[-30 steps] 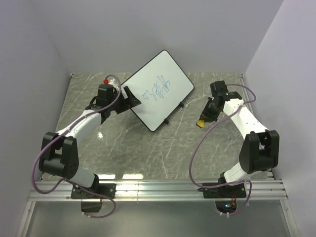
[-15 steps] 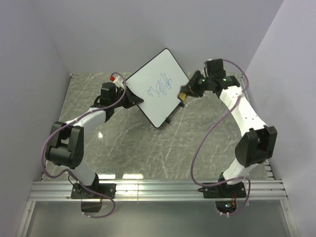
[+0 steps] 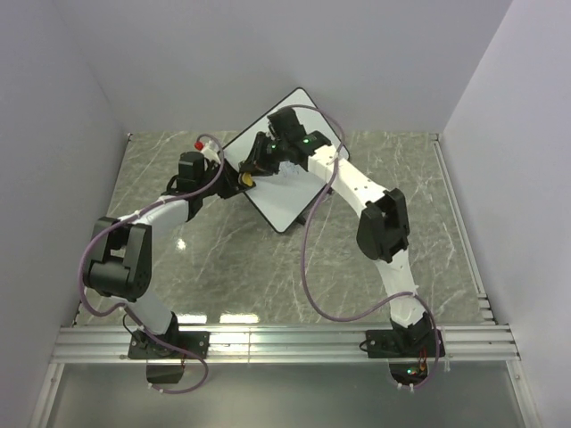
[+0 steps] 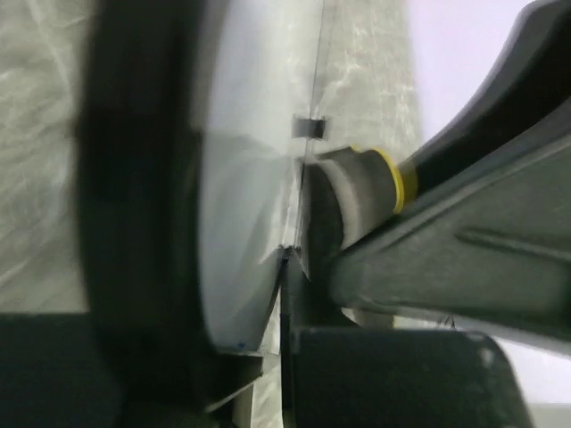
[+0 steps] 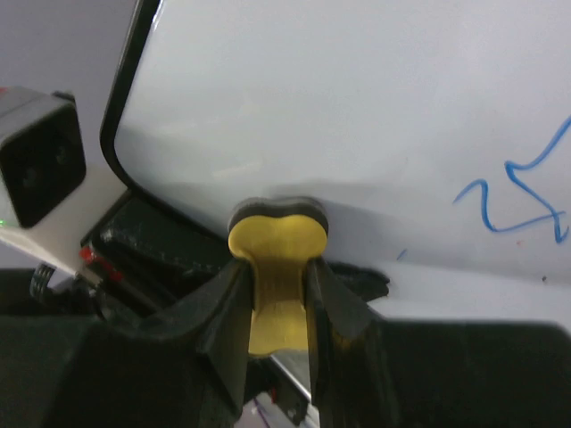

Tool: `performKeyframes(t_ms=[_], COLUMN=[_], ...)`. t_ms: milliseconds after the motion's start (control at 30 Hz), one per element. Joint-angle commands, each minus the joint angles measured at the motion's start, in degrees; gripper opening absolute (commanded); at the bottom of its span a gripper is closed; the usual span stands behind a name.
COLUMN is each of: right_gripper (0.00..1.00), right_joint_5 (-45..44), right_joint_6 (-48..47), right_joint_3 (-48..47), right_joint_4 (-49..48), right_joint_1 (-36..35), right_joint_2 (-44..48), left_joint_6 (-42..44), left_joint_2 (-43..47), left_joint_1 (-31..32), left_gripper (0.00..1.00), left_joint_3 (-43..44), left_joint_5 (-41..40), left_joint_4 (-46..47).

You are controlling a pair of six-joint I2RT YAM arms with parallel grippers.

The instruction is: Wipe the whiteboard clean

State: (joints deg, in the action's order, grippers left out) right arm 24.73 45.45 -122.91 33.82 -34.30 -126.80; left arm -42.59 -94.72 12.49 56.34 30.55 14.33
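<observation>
The whiteboard (image 3: 273,198) stands tilted at the back middle of the table, white with a thin black rim. My left gripper (image 3: 228,178) is shut on its left edge; in the left wrist view the board's edge (image 4: 259,223) runs between the jaws of the left gripper (image 4: 287,260). My right gripper (image 3: 250,175) is shut on a yellow eraser (image 5: 277,259), whose grey felt face presses on the whiteboard (image 5: 357,98) close to that left edge. The eraser (image 4: 368,185) shows right beside the left fingers. Blue scribble (image 5: 517,201) lies to the right of the eraser.
The right arm (image 3: 357,183) reaches across the board from the right and hides most of its upper part. A small red-tipped white object (image 3: 200,143) lies behind the left wrist. Grey walls close the marble table (image 3: 223,259) on three sides.
The left gripper has shut on the board's left edge. The right arm has swung left with the eraser, from right of the board across its face to its left edge.
</observation>
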Motion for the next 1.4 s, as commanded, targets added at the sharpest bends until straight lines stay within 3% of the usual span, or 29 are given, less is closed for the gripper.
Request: performKeyframes(t_ms=[0,200,333,567,867,1367], right_gripper=[0.00,0.00,0.00,0.00,0.00,0.00], right_joint_5=[-5.28,-17.76,-31.02,-40.10,-30.36,-28.08], right_joint_6=[0.61,1.13,1.57,2.36,5.35,9.83], right_joint_3=[-6.80,-7.51,-10.85,-10.68,-8.74,-14.91], right_joint_4=[3.52,9.94,16.88,20.58,10.66,3.28], right_joint_1=[-2.86,-2.88,-3.05,-5.77,-9.90,-4.73], right_joint_2=[-1.69,-2.92,-4.76,-3.89,-0.99,-6.26], left_joint_6=[5.50,6.03,5.85,7.08,7.43,9.54], left_joint_2=[0.58,5.85,7.53,7.18,5.95,8.41], left_joint_1=[-1.06,-1.24,-1.24,-1.15,-0.80,-0.19], left_gripper=[0.00,0.00,0.00,0.00,0.00,0.00], left_joint_3=[-1.41,-1.93,-2.90,-1.67,0.53,0.27], left_joint_5=[-4.53,-2.69,-0.66,1.36,2.06,1.80], left_joint_4=[-6.67,-8.70,-9.14,-10.90,-11.87,-16.52])
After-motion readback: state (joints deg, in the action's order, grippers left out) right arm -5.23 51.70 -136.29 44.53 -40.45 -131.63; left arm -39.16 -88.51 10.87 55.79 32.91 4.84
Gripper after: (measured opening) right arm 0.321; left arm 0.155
